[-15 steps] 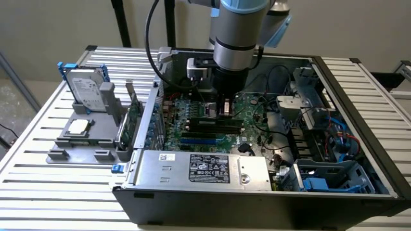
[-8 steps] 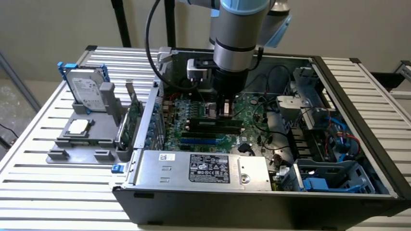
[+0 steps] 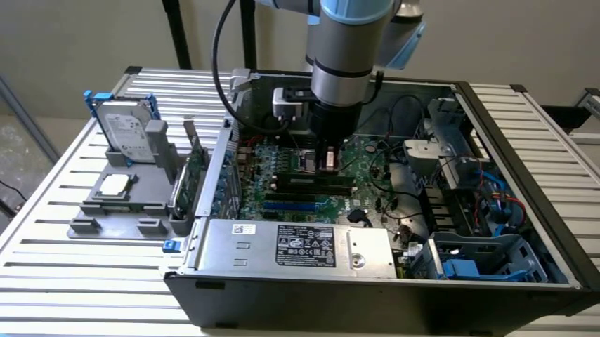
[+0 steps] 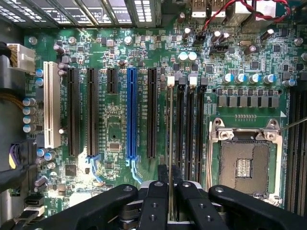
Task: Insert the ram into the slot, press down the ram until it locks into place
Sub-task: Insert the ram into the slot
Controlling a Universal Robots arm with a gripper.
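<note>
We see the end effector [image 4: 170, 177] clamped on the ram [image 4: 170, 129]. The ram stands edge-on along the outermost slot [image 4: 171, 81] on the motherboard [image 4: 115, 139]. We cannot tell whether it is seated.

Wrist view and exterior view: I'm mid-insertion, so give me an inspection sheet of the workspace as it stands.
Surface: slatted metal table carrying the open computer case, with the motherboard inside.
Job's things: the ram, seen edge-on, lies along the slot that has a white end clip. I cannot tell whether it is seated.
Clutter: hard drive and grey fixture on the table, at the exterior view's left.
Grippers: gripper shut on the ram, down inside the case.
Cables: red and black wires near the board's edge; black cable beside the arm.
Surroundings: pale wall behind the table.
</note>
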